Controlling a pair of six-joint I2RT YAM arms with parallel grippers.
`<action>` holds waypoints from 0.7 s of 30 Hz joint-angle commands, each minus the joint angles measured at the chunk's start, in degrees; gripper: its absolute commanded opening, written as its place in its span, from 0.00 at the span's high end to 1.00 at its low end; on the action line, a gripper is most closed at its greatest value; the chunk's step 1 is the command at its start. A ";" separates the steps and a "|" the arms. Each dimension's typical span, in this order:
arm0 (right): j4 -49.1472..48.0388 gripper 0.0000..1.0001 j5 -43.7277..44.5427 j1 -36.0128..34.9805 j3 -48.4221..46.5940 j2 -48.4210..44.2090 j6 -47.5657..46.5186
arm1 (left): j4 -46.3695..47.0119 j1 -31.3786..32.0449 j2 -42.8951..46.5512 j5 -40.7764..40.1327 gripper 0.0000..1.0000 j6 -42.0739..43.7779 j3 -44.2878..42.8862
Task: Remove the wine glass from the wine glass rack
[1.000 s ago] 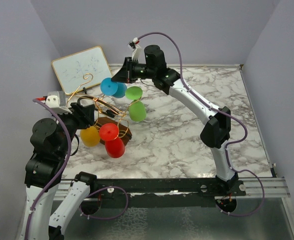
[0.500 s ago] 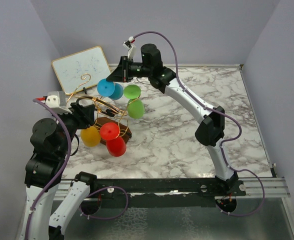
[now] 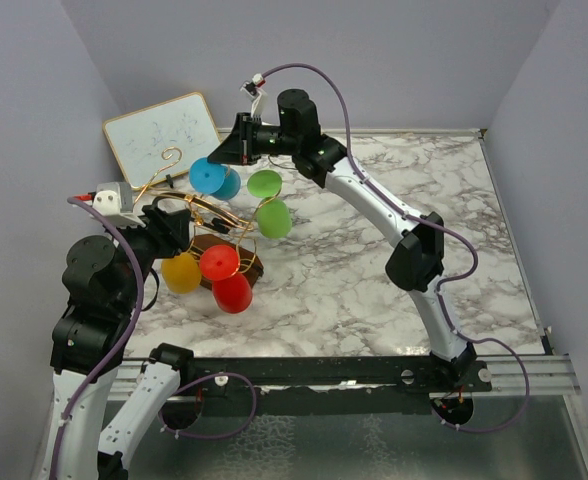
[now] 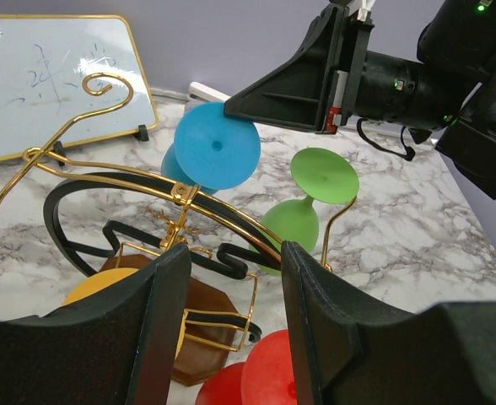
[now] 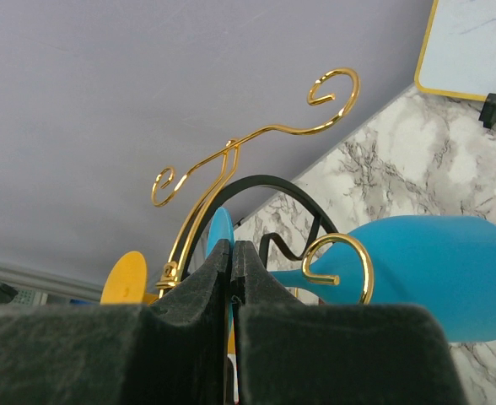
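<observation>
Wine glass (image 3: 211, 177) (blue) hanging at 12 o'clock on rack (image 4: 181, 192), right jaws clenched on its foot rim, left jaws released: slide sideways out of hook (image 5: 339, 238), clear of green glass (image 3: 271, 205) at 3 o'clock.

Robot lab test cell: plain lilac walls (image 3: 374, 60) boxing marble-top table (image 3: 374, 280), two arms (image 3: 374, 205) bolted to mounting rail (image 3: 324, 372).

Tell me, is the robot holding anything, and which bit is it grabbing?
The right tool is shut on the blue wine glass, pinching the edge of its round foot. The left tool is open and holds nothing.
</observation>
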State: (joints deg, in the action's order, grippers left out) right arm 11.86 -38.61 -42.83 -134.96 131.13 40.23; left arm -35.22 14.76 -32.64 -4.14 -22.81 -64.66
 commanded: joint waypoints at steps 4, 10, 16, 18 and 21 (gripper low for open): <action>-5.77 0.98 -0.94 -0.68 -2.00 2.63 -0.59 | 1.11 0.40 -0.43 -0.43 0.51 -0.28 -0.17; -9.45 0.98 0.10 -0.67 -2.22 2.96 -1.39 | 1.50 0.42 -0.98 -0.28 0.51 -0.60 0.07; -11.82 0.99 2.50 -0.68 -3.26 4.25 -2.23 | 2.01 0.39 -1.39 -0.12 0.51 -0.96 0.31; -13.29 0.99 3.52 -0.68 -3.12 4.51 -2.33 | 2.02 0.41 -1.55 -0.09 0.51 -0.86 0.16; -15.91 0.98 5.63 -0.68 -2.14 4.43 -2.88 | 1.95 0.37 -1.76 -0.24 0.51 -0.75 -0.03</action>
State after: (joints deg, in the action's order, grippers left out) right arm 2.11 -37.12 -42.87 -135.92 133.97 38.92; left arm -35.03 14.76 -33.98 -4.14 -23.24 -64.47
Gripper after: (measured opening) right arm 0.021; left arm 0.496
